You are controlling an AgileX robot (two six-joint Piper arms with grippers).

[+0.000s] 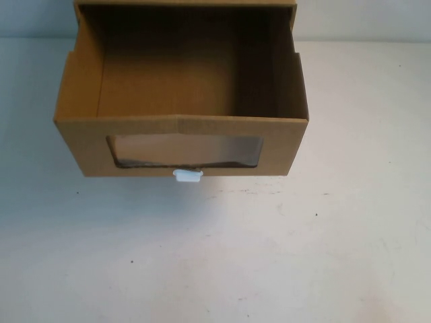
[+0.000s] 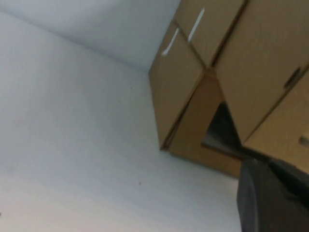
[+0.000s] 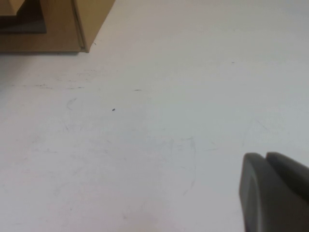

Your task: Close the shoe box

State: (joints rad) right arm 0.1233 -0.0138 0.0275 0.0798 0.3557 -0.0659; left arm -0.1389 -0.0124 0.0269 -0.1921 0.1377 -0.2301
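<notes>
The shoe box is brown cardboard and sits at the back middle of the white table. Its drawer is pulled out toward me and its inside is empty. The front has a wide clear window with a small white pull tab under it. Neither gripper shows in the high view. My left gripper is shut and empty, low beside the box's cardboard side. My right gripper is shut and empty over bare table, well away from the box's corner.
The drawer's outer sleeve is at the top edge of the high view. More matching cardboard shows in the left wrist view. The white table spreads in front of the box and to both sides.
</notes>
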